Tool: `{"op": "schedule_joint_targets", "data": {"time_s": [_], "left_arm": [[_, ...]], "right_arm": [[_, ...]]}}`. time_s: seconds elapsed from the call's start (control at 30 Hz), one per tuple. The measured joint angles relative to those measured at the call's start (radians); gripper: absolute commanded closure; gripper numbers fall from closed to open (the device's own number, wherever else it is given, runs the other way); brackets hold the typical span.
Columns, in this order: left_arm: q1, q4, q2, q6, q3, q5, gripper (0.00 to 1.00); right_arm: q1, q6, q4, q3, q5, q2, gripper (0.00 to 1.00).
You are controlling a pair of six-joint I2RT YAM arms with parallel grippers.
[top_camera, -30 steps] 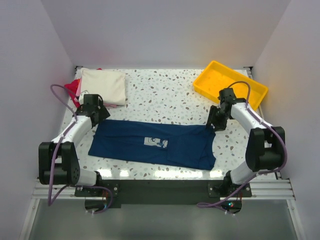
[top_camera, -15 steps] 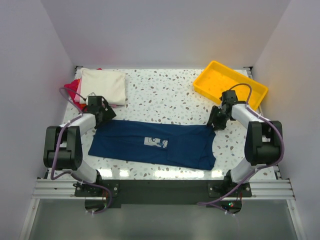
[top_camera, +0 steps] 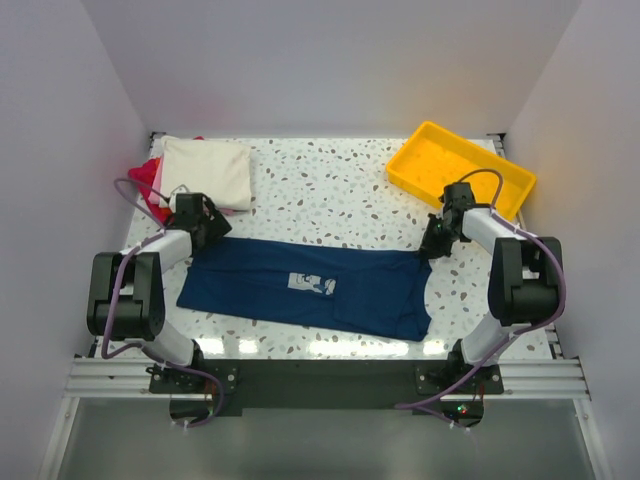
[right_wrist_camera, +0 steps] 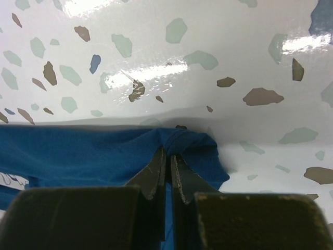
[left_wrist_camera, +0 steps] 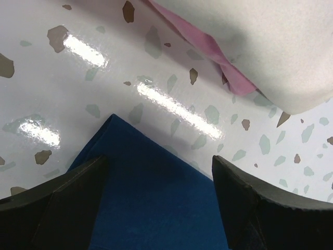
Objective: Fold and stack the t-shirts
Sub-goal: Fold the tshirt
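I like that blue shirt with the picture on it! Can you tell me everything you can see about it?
The navy blue t-shirt is soft cloth, spread flat and long across the speckled table, near the arms. A small pale oblong print sits on its middle. The right gripper is shut on its far right corner, bunching the cloth there. The open left gripper straddles its far left corner; whether it touches is unclear.

The spread shirt (top_camera: 310, 285) lies flat across the near half of the table (top_camera: 330, 190). Behind it, the folded shirts (top_camera: 205, 172) are stacked at the far-left corner. The tray (top_camera: 455, 165) sits at the far-right corner, well apart from them.
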Motion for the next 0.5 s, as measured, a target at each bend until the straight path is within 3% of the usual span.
{"op": "schedule_joint_targets", "data": {"time_s": [0.4, 0.5], "left_arm": [[0.001, 0.007, -0.002, -0.042, -0.007, -0.027, 0.14], [0.001, 0.011, -0.007, -0.037, -0.011, -0.027, 0.13]], "right_arm": [[-0.039, -0.001, -0.003, -0.002, 0.01, 0.0, 0.97], [-0.039, -0.002, -0.002, -0.002, 0.008, 0.0, 0.78]]}}
